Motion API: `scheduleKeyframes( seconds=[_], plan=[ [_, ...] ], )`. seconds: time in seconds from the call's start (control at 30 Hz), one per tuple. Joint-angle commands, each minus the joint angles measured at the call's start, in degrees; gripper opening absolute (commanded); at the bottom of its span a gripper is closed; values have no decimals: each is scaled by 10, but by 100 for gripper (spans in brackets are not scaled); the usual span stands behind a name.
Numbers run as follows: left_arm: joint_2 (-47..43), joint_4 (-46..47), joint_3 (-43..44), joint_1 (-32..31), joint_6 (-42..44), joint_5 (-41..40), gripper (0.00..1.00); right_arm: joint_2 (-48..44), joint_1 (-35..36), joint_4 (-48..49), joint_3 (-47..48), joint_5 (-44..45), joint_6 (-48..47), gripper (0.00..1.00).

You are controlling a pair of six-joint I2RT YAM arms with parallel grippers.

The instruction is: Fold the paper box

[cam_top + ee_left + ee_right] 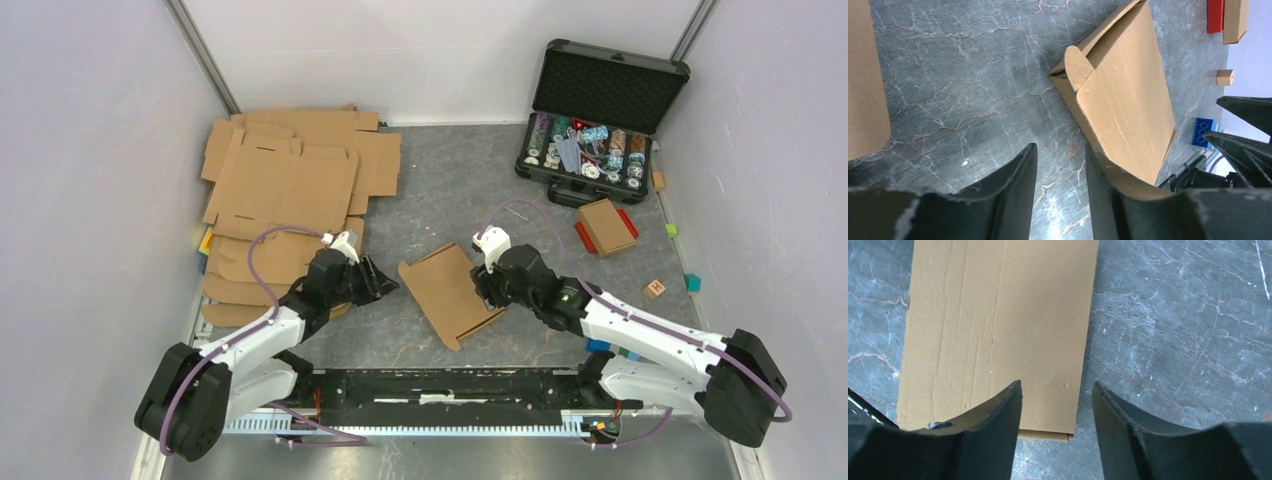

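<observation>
The paper box is a shallow brown cardboard box lying flat and diagonal on the dark table between the arms. In the left wrist view a rounded tab shows at its near corner. My left gripper is open and empty just left of the box; its right fingertip is close to the box's edge. My right gripper is open and empty over the box's right edge. In the right wrist view the box lies under the left finger and most of the gap between the fingertips.
A stack of flat cardboard blanks lies at the back left. An open black case of poker chips stands at the back right. A small cardboard piece on red blocks, a wooden cube and a teal block lie on the right.
</observation>
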Motion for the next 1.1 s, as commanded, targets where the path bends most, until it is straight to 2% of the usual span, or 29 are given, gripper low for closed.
scheduleKeyframes(
  seconds=[0.0,0.07,0.1,0.23,0.3,0.47,0.63,0.7,0.83,0.97,1.07],
  plan=[
    [-3,22,-11,8,16,31,43,-16,-25,4,0,21,-13,53],
    [-4,20,-16,9,14,33,35,-7,-57,24,-1,-30,-13,49],
    [-3,18,-18,10,12,34,30,-2,-76,39,-2,-59,-11,44],
    [11,17,-25,9,7,46,5,31,-135,95,-5,-189,6,13],
    [25,24,-29,7,1,50,2,54,-147,111,0,-217,10,0],
    [71,79,-39,-24,-29,48,2,100,-168,155,-11,-266,26,0],
    [123,144,-41,-65,-55,32,2,123,-185,173,-23,-255,34,0],
    [151,167,-34,-81,-62,31,2,134,-186,169,-24,-245,29,12],
    [192,223,-37,-94,-80,31,2,145,-188,174,-35,-239,24,26],
    [214,236,-28,-99,-83,35,2,157,-192,182,-44,-248,27,30],
    [226,245,-20,-107,-85,33,2,166,-197,170,-42,-223,29,25]
  ],
)
